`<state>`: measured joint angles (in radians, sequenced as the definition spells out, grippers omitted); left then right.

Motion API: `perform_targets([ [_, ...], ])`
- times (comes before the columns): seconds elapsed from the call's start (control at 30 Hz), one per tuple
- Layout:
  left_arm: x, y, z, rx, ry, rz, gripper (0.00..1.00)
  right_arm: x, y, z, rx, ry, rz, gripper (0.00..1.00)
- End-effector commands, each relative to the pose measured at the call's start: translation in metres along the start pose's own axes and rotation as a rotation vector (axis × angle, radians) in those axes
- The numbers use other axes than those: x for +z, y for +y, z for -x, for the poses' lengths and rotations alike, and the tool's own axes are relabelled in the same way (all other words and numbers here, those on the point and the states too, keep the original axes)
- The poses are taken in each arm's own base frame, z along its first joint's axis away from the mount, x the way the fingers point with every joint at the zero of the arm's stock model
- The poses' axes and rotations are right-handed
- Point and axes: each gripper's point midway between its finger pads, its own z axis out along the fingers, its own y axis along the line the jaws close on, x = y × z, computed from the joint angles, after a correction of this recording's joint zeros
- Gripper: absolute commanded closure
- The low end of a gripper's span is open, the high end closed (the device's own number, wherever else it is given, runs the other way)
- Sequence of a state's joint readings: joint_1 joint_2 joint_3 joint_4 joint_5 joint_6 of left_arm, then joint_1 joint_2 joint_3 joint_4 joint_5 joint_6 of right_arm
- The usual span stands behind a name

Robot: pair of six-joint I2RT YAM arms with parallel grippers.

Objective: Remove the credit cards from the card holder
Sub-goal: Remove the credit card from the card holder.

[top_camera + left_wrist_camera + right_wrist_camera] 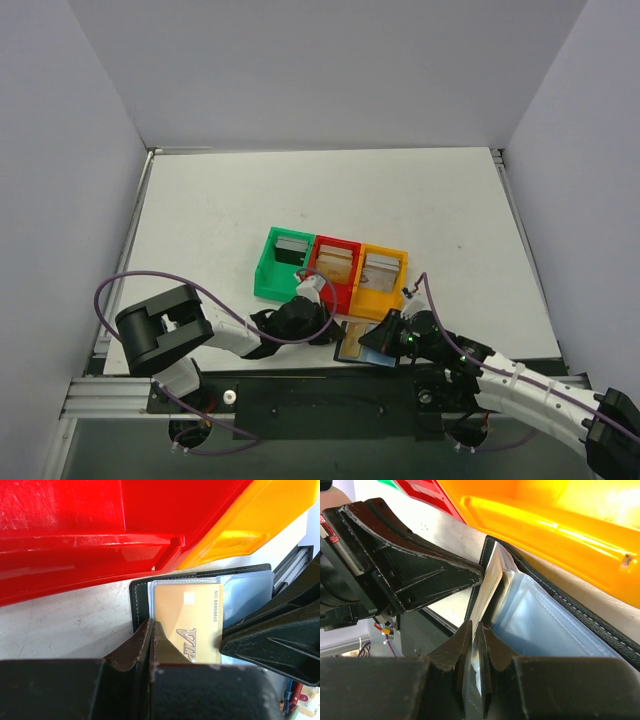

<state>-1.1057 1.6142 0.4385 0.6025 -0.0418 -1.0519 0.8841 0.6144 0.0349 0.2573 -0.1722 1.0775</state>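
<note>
The black stitched card holder (358,342) lies open on the white counter (220,210), just in front of the red and orange ends of a green, red and orange row of boxes (262,278) and close to the arm bases. A gold card (187,620) marked VIP sits in one of its clear sleeves, with more bluish sleeves beside it. The left end effector (151,632) has its fingers together, the tips at the holder's black left edge beside the gold card; whether they pinch that edge or only press on it I cannot tell. The right end effector (476,640) comes from the opposite side and is clamped on a thin clear leaf (489,585) lifted off the holder; whether the card is inside the grip is unclear. Grey and tan cards stand in the green (291,246), red (335,262) and orange (380,266) boxes.
</note>
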Motion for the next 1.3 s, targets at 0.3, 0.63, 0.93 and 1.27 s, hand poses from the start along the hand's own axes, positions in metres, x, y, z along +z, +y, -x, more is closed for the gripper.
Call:
perform_targets([
  [0.3,-0.002,0.031,-0.024,0.029,0.076,0.105,1.00,0.000,-0.038,-0.015,0.009,0.006,-0.075,1.00],
  [0.63,-0.007,0.035,-0.021,0.018,0.058,0.117,1.00,-0.004,-0.043,-0.014,-0.001,0.001,-0.093,1.00],
  [0.93,-0.012,0.042,-0.018,0.009,0.036,0.145,1.00,-0.006,-0.048,-0.018,-0.013,0.015,-0.116,1.00],
  [1.27,-0.018,0.049,-0.016,0.003,0.017,0.179,1.00,-0.009,-0.049,-0.017,-0.023,0.011,-0.123,1.00],
])
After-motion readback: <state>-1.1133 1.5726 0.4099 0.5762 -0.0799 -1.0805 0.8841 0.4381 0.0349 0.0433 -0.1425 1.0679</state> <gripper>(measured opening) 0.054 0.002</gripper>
